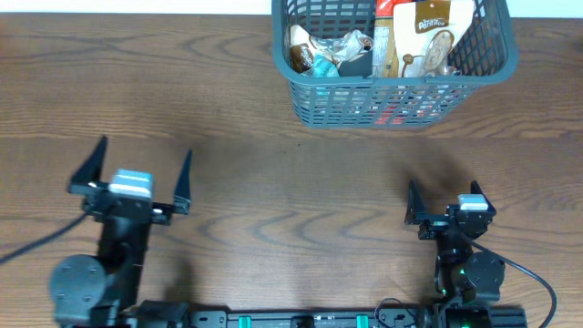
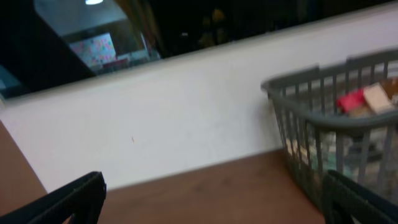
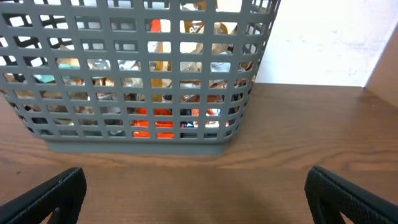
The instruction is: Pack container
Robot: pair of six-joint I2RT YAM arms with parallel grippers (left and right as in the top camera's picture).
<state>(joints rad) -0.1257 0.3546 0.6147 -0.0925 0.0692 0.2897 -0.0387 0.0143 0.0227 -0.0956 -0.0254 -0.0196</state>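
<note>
Grey-blue basket (image 1: 392,84) sits at your worktop's far edge, right of centre, long side along that edge (snack packets (image 1: 428,36) inside). Your right gripper (image 1: 444,196) faces it squarely, nearer than the left gripper (image 1: 143,150); both gape wide, empty.

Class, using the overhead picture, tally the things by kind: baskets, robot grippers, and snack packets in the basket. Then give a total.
Basket: 1
Grippers: 2 (left gripper, right gripper), both with jaws open
Snack packets: at least 4; they overlap, so an exact count cannot be told
Total: at least 7
</note>
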